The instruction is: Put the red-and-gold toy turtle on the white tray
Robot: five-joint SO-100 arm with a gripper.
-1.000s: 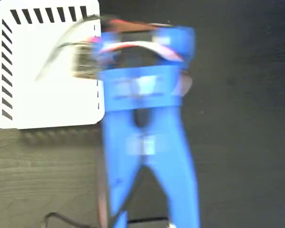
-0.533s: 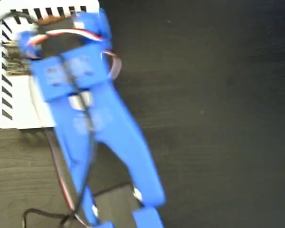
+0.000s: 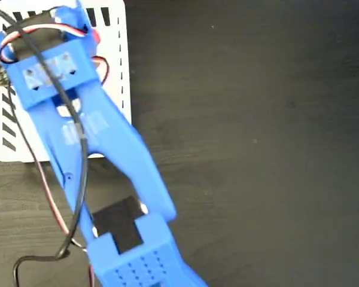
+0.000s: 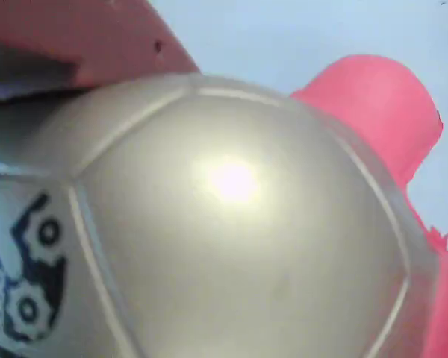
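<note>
Arm [image 3: 84, 137] swung left over the white tray [image 3: 116, 54] — turtle [image 4: 231, 239] logo unreadable

white tray [image 3: 116, 72] half-hidden; jaws unseen

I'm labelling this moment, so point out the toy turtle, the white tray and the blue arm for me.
toy turtle [image 4: 231, 224]: wrist view, on its gold shell.
white tray [image 3: 116, 54]: fixed view, bare strip near its right edge.
blue arm [image 3: 102, 143]: fixed view, on the long link over the tray.

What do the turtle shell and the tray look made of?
Turtle's shell: glossy gold, probably soft plastic or rubber; it throws a sharp light glare and has moulded seams. White tray: matte, flat, likely plastic or card with black slots; can't tell which.
</note>
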